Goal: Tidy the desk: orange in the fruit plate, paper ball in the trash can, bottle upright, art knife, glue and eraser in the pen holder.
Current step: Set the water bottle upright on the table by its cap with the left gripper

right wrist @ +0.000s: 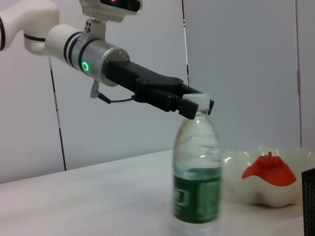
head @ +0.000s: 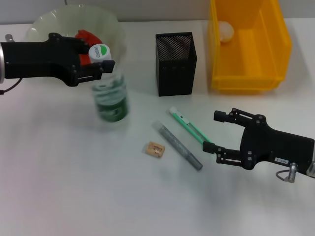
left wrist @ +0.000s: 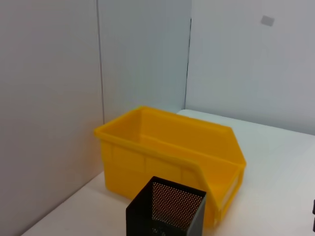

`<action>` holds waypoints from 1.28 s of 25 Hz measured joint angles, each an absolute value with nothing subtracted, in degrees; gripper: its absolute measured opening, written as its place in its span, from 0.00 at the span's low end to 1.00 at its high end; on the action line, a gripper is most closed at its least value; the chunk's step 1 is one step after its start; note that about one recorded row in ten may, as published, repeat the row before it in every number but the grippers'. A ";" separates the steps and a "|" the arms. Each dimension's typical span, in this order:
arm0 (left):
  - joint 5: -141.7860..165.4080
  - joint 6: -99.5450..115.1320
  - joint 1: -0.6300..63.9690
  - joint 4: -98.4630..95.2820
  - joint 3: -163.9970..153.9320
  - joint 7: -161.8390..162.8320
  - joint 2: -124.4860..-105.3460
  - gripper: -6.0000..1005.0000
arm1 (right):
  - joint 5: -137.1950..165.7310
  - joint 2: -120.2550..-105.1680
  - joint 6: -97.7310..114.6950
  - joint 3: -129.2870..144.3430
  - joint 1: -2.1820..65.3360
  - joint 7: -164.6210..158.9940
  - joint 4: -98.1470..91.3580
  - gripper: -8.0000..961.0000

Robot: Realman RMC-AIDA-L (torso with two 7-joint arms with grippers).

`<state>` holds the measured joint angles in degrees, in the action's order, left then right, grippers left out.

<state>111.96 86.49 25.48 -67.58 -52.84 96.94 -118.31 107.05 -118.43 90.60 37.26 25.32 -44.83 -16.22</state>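
Observation:
The clear bottle (head: 111,101) with a green label stands upright beside the fruit plate (head: 49,22); my left gripper (head: 101,59) is shut on its white-capped neck. The right wrist view shows that grip too: left gripper (right wrist: 194,104), bottle (right wrist: 196,182). The orange (head: 88,36) lies in the plate. A paper ball (head: 226,30) sits in the yellow trash can (head: 275,49). The green art knife (head: 189,125), grey glue (head: 177,146) and eraser (head: 155,148) lie on the table in front of the black pen holder (head: 175,64). My right gripper (head: 212,132) is open by the knife's near end.
The white table runs to a wall behind the plate, pen holder and trash can. The left wrist view shows the trash can (left wrist: 172,162) and the pen holder (left wrist: 167,209) near the wall corner.

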 joint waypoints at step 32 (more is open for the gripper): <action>108.26 86.17 22.36 -59.32 -34.70 86.10 -117.02 0.45 | 107.05 -119.09 90.62 38.15 26.48 -45.32 -14.84 0.83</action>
<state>108.26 86.17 22.36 -59.32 -34.70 86.10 -117.02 107.05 -119.09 90.61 38.15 26.48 -45.32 -14.84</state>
